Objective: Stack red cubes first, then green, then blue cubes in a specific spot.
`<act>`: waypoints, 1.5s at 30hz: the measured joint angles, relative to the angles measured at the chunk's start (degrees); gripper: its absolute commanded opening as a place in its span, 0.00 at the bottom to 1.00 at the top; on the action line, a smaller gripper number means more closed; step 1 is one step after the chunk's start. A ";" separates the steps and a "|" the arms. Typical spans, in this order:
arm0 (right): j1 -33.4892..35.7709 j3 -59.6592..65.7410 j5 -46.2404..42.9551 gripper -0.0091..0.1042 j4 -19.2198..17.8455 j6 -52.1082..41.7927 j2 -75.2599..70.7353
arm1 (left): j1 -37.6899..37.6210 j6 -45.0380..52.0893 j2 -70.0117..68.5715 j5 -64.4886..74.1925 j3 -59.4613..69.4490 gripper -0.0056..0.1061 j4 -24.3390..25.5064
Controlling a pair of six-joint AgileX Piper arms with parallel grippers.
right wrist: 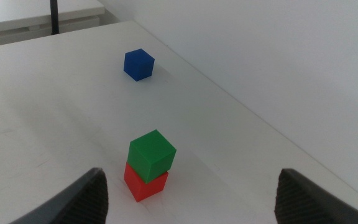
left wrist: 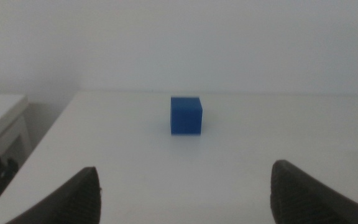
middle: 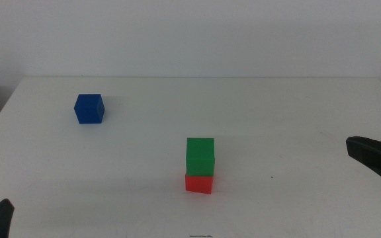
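My right gripper (right wrist: 191,193) stood with jaws spread wide, empty, off the table's right side, facing the green cube (middle: 200,156) seated on the red cube (middle: 198,183). My left gripper (left wrist: 185,193), likewise agape and empty, was moving well above the table at the near-left corner, facing the blue cube (middle: 88,108), which sat alone on the white table (middle: 276,112), well apart from the stack.

Bare test bench, plain white table (middle: 256,99), blank white wall (middle: 190,33)
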 measured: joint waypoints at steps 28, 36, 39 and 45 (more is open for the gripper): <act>0.00 0.05 0.00 0.75 0.00 0.00 0.00 | 0.00 0.00 66.94 52.00 -64.88 0.89 -0.77; 0.00 0.05 0.00 0.75 0.00 0.00 0.00 | 0.00 0.25 83.32 59.13 -81.92 0.89 -1.07; 0.00 0.05 0.00 0.75 0.00 0.00 0.00 | 0.00 0.83 89.24 60.76 -87.73 0.89 -1.11; 0.00 0.05 0.00 0.75 0.00 0.00 0.00 | 0.00 1.46 100.36 62.88 -97.80 0.89 -1.11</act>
